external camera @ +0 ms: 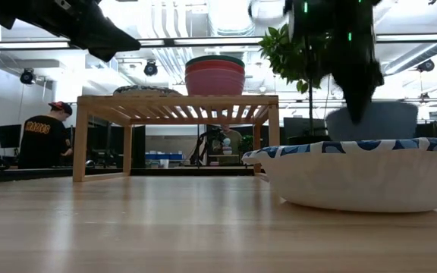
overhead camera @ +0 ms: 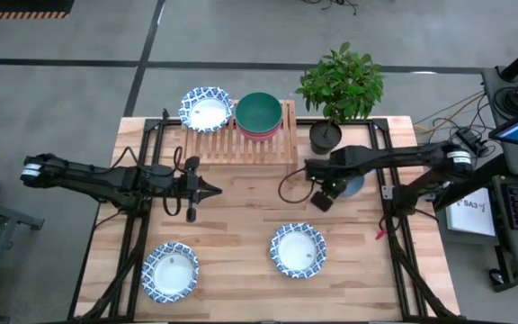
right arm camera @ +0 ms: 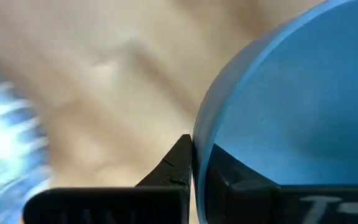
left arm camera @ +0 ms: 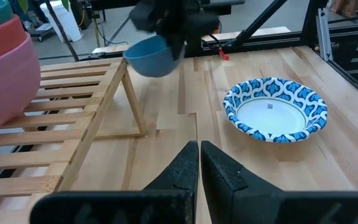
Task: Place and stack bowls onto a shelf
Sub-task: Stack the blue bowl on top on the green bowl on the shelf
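Observation:
A plain blue bowl (left arm camera: 151, 57) hangs above the table right of the shelf (overhead camera: 241, 144), with my right gripper (right arm camera: 194, 168) shut on its rim. On the shelf's slatted top sit a patterned bowl (overhead camera: 206, 108) and a stack with a green bowl (overhead camera: 259, 112) on top, red and pink below (left arm camera: 5, 68). Two more patterned bowls (overhead camera: 298, 249) (overhead camera: 170, 271) rest on the table near its front. My left gripper (overhead camera: 214, 190) hovers shut in front of the shelf, holding nothing. My right gripper pinches the blue bowl's rim (right arm camera: 199, 146) with one finger (right arm camera: 229, 180) inside the bowl and one (right arm camera: 169, 171) outside. The fingers point down from above. The bowl (external camera: 370, 121) hangs clear of the table, tilted below the gripper.
A potted plant (overhead camera: 340, 85) in a black pot (overhead camera: 325, 135) stands just right of the shelf, close to my right arm. Bare wood lies between the shelf and the two front bowls. A person (external camera: 40, 136) sits in the room beyond the table.

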`<state>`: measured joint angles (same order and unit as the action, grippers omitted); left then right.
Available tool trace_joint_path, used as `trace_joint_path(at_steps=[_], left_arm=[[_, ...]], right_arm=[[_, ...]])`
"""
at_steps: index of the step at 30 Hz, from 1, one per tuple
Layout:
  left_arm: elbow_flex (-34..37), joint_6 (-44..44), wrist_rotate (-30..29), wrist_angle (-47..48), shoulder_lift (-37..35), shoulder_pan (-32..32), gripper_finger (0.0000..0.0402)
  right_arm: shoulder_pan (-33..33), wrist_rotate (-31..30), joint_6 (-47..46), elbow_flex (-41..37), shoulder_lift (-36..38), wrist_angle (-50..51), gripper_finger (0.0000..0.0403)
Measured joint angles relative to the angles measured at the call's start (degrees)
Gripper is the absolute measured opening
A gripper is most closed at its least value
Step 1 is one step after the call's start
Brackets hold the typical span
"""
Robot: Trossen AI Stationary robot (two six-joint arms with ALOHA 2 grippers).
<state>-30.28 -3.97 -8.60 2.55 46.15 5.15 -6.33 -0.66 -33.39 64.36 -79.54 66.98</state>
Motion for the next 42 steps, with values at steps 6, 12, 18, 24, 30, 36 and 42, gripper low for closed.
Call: trace_joint_path(at_steps=[6,12,18,24,30,36,42], left_arm=[[0.00,0.00,0.00,-0.02,0.02,0.02,0.0001],[0.00,0.00,0.00,-0.03,0.02,0.00,0.0001],[0.00,0.00,0.00,-0.04,0.04,0.00,0.0001],[0.00,0.00,0.01,-0.03,0.09,0.00,0.0001],[0.07,-0.54,0.02,-0.14,0.54,0.00,0.0001],[0.07,-1.03,0.02,-0.01,0.74,0.00,0.0001],[0.07,-1.05,0.02,0.02,0.74,0.00,0.0001]], right_arm=[[7.39,3.12,3.65,9.84,1.13,-1.06,0.0009],[14.34,3.35,13.70,20.09,0.79,-11.99,0.0009],[18.53,2.88,28.29,26.72,-0.11,-22.71,0.0009],[17.94,-7.57,41.42,31.21,-1.71,-28.25,0.0009],[15.40,-22.07,57.13,36.14,-5.49,-28.38,0.0009],[9.50,-27.85,68.51,40.30,-11.41,-28.17,0.0009],[3.53,-27.87,70.75,47.50,-18.91,-20.32,0.0009]])
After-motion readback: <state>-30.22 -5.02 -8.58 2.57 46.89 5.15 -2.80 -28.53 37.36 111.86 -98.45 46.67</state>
